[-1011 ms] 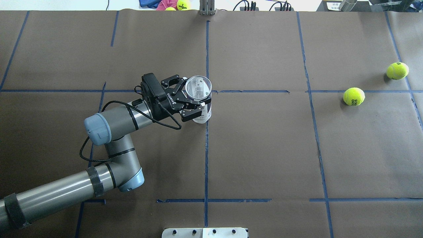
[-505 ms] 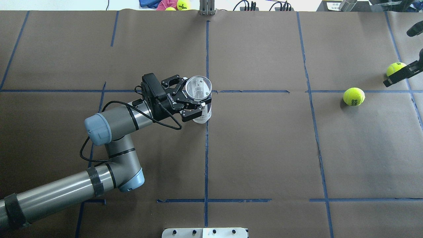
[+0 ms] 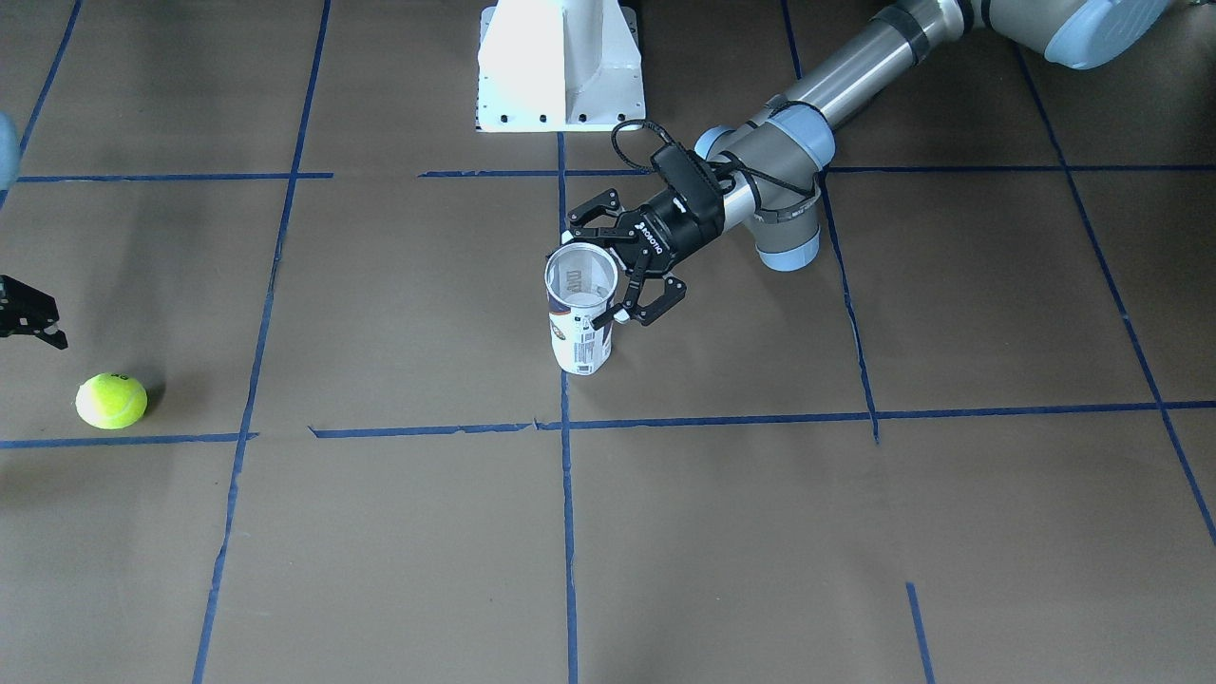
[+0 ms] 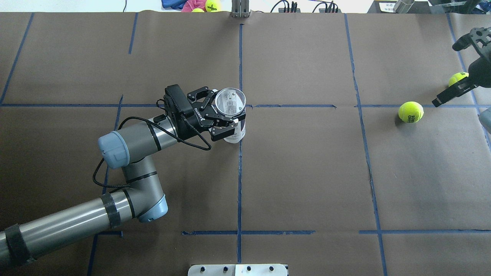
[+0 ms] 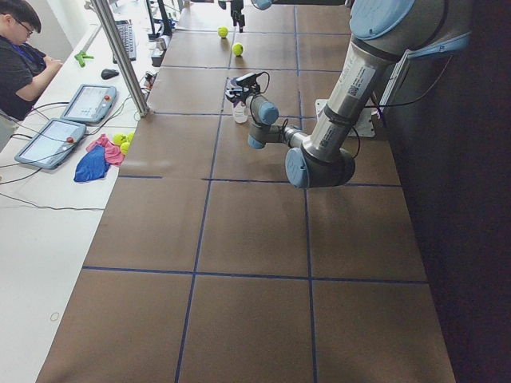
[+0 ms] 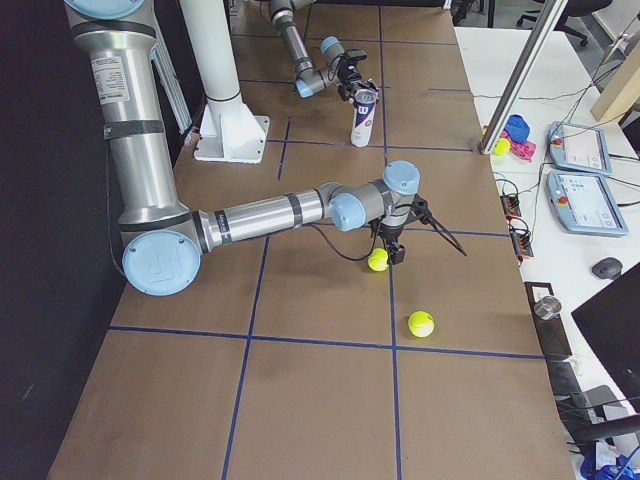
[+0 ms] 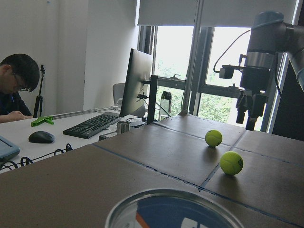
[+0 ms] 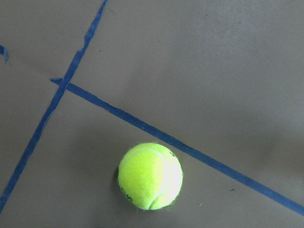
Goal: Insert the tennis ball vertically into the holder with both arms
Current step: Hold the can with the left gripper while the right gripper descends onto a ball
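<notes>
We caught the right claw [image 7: 247, 119] spread open, hanging over a tennis ball [image 4: 410, 112] on the surface [image 4: 307, 172], the ball slightly off its centre. Well apart, the left claw [image 4: 224, 112] clamped the holder [image 3: 579, 347] upright, mouth up.

Robotics lab: tape-gridded table [image 4: 307, 172], teach pendant [image 5: 88, 102], operator [image 7: 16, 90] beside monitor [image 7: 135, 80].

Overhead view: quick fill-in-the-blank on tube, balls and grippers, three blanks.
The left gripper grips the holder, which stands ___.
The number of tennis balls on the brown table is ___.
The right gripper, open, hangs over the tennis ball lying ___ from the holder than the other ball.
Missing: upright; two; farther.
</notes>
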`<state>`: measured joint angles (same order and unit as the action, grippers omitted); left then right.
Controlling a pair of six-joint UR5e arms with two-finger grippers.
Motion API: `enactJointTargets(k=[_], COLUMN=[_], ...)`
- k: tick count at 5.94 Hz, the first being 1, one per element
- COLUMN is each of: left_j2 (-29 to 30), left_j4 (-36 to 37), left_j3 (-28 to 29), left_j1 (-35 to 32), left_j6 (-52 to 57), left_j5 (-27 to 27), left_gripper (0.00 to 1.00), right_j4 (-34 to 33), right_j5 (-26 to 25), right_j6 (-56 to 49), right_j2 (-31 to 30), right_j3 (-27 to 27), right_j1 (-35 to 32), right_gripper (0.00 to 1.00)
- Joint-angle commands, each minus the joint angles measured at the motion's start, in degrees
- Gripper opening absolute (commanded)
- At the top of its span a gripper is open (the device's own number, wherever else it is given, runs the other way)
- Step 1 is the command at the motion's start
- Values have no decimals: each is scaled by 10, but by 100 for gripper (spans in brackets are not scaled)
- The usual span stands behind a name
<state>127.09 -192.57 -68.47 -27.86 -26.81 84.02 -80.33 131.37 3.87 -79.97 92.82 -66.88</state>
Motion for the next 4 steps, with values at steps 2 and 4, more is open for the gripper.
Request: enactJointTargets(k=[2,4], left_j2=[0,0], left_j4=[0,0], left_j3=[0,0], left_j1=[0,0], left_j6=[0,0], left_j5=[0,0], left_gripper=[93,93], right_j4=[0,0], right_j5=[-32,-47], right_j6=[0,0], right_j2=[32,38], right_j3=[-51,-72], right_j1=[39,60], right_gripper=[100,100])
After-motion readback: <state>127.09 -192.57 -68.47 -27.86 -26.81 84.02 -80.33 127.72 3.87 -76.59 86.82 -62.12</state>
